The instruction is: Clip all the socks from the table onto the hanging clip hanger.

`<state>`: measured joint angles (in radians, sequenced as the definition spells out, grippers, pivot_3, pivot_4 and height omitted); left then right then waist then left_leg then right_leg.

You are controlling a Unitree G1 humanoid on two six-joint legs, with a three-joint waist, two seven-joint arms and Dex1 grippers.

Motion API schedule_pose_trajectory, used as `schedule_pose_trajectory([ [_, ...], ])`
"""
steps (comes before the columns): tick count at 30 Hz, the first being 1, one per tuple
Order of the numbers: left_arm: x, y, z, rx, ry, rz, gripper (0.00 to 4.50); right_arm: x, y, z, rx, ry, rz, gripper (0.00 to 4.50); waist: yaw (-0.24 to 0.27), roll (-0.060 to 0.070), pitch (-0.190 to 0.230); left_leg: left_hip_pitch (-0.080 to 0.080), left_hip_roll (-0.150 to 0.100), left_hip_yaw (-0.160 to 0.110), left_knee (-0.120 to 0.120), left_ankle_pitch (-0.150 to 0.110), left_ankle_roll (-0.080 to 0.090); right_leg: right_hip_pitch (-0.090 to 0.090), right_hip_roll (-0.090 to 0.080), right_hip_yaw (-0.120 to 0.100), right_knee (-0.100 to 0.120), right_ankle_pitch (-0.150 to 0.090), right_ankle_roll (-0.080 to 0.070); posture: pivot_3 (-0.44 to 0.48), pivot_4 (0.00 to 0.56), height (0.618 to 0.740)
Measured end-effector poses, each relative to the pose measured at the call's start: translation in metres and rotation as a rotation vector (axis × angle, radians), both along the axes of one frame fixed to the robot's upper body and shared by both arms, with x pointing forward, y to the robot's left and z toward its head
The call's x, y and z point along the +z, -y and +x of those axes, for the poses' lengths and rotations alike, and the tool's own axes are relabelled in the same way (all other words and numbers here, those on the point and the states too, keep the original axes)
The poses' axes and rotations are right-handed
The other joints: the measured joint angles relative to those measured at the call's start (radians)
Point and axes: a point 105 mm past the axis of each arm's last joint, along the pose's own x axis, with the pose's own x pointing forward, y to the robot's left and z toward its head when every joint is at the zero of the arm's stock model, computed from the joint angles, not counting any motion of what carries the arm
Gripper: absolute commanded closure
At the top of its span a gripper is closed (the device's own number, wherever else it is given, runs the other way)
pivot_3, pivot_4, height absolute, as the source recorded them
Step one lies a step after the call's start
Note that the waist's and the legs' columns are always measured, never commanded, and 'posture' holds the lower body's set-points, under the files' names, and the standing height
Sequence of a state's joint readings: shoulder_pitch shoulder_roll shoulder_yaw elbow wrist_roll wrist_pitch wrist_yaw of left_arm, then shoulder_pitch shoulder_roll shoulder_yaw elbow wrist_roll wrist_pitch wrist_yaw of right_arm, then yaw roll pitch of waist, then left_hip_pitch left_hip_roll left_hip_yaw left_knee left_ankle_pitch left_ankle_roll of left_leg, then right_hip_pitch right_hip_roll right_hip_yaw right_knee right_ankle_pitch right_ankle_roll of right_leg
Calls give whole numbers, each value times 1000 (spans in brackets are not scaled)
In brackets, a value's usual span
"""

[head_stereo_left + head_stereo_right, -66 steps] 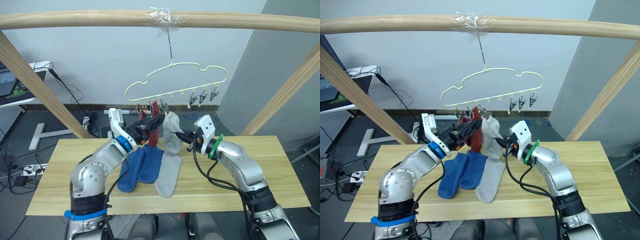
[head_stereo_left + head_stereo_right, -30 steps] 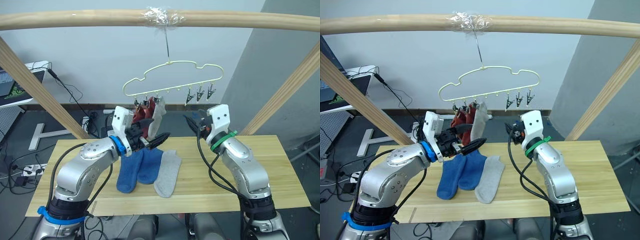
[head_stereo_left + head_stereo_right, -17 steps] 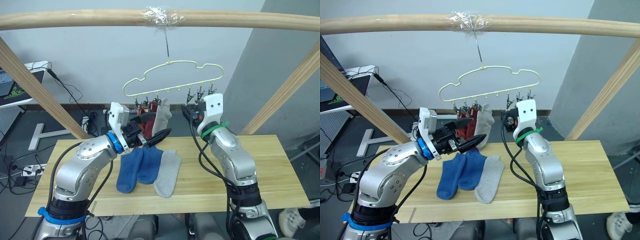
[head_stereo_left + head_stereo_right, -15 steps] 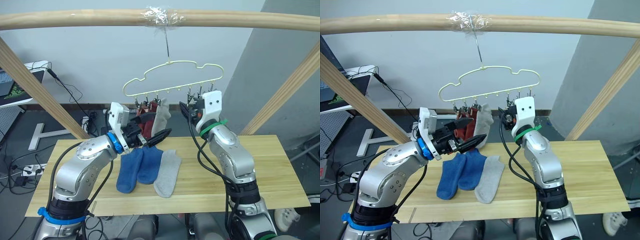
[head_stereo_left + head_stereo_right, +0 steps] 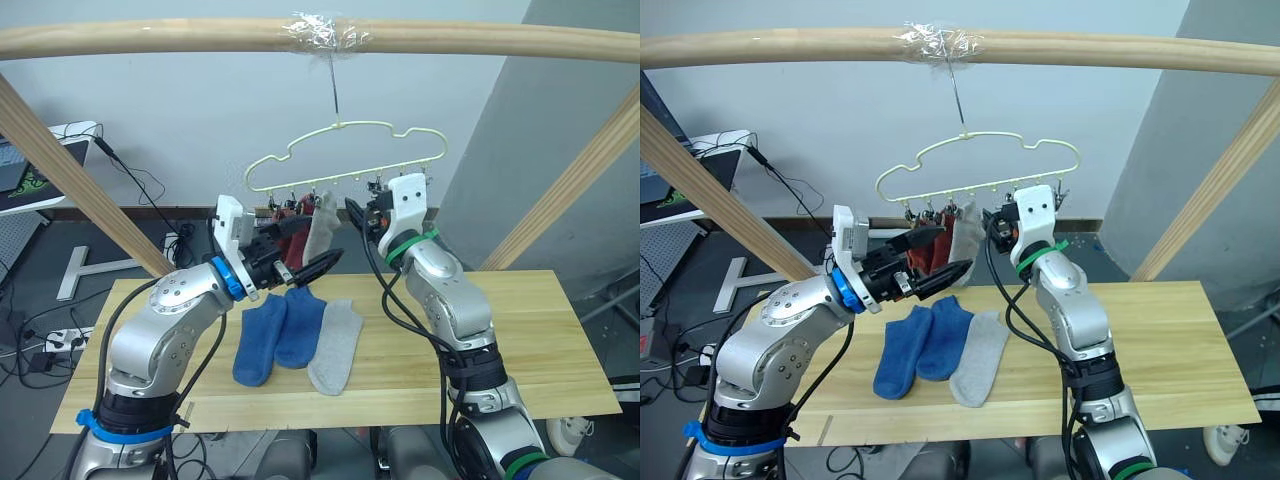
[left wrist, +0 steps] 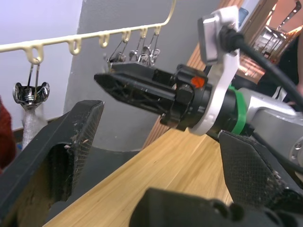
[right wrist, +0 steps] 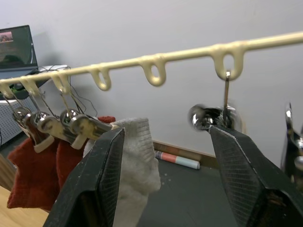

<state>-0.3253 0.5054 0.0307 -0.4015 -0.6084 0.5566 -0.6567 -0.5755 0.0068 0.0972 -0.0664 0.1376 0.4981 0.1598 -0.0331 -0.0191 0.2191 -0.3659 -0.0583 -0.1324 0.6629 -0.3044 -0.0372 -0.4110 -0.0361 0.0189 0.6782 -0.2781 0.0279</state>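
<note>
clip hanger [image 5: 345, 160]: two rust red socks [image 7: 33, 170], one light grey sock [image 5: 320, 222] clipped. table [image 5: 530, 340]: two blue socks [image 5: 275, 335], one grey. left gripper [image 5: 945, 257] [image 7: 165, 156] spread wide, right part open, both empty.

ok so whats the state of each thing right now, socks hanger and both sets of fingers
clip hanger: hanging from the wooden beam
two rust red socks: clipped on the hanger
one grey sock: clipped, hanging
two blue socks: lying flat on the table
other grey sock: flat on the table
left gripper: fingers open, empty
right gripper: fingers open, by the clips
</note>
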Motion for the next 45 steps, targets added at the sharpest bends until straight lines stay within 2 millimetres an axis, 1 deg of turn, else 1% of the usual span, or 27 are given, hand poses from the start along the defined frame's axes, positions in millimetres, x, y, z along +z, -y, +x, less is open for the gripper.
schedule_pose_trajectory([
  [8, 1, 1, 0, -2, 2, -3, 0, 0, 1, -3, 7, 7, 1, 1547, 0, 0, 0, 0, 0, 0, 0, 0, 0, 0, 0, 0, 0, 0, 0, -6, 190, 740],
  [10, 1, 0, 0, 1, 4, -4, 0, -8, 6, -10, 5, -4, -2, 1547, 1, 0, 0, 0, 0, 0, 0, 0, 0, 0, 0, 0, 0, 0, 0, -6, 190, 740],
  [13, 1, 0, 0, 1, 5, -5, 0, -25, 13, -15, -6, -57, -21, 1547, 1, 0, 0, -1, 0, 0, 1, 0, 0, 0, 0, 1, 0, 0, 0, -8, 195, 740],
  [15, 1, 0, 0, 2, 5, -7, 0, -27, 16, -15, -14, -69, -29, 1547, 1, 0, 0, 0, 0, 0, 1, 0, 0, 0, 0, 0, 1, 0, 0, -8, 195, 740],
  [20, 3, 1, 0, 1, 10, -11, 0, -23, 22, -14, -37, -59, -23, 1547, -2, 0, 0, 0, 0, 0, 0, 0, 0, 0, 0, 0, 2, 0, 0, -13, 196, 740],
  [22, 3, 1, -1, 0, 11, -11, 0, -18, 21, -12, -41, -44, -16, 1547, -2, 0, 0, 0, 0, 0, 0, 0, 0, 0, 0, 0, 2, 0, 0, -15, 197, 740],
  [28, 9, 3, 0, -7, 32, -9, 0, 8, 6, 2, -22, 17, 13, 1547, -1, 0, 0, 0, 0, 0, 0, 0, 0, 0, 0, -1, 2, 0, 0, -15, 197, 740],
  [29, 10, 3, 0, -9, 36, -9, 0, 9, 4, 4, -18, 19, 14, 1547, -1, 0, 0, 0, 0, 0, 0, 0, 0, 0, 0, -1, 1, 0, 0, -3, 204, 740],
  [34, 10, 3, 1, -1, 35, -10, 0, 5, 2, 5, -10, 9, 15, 1547, 0, 0, 0, 0, 0, 0, 0, 0, 0, 0, 0, 0, 0, 0, 0, -3, 204, 740],
  [45, 13, 6, -1, -2, 46, -23, 0, 11, -4, 9, 7, 27, 16, 1547, 0, 0, 0, 0, 0, 0, 0, 0, 0, 0, 0, 0, 1, 0, 0, 0, 211, 740],
])
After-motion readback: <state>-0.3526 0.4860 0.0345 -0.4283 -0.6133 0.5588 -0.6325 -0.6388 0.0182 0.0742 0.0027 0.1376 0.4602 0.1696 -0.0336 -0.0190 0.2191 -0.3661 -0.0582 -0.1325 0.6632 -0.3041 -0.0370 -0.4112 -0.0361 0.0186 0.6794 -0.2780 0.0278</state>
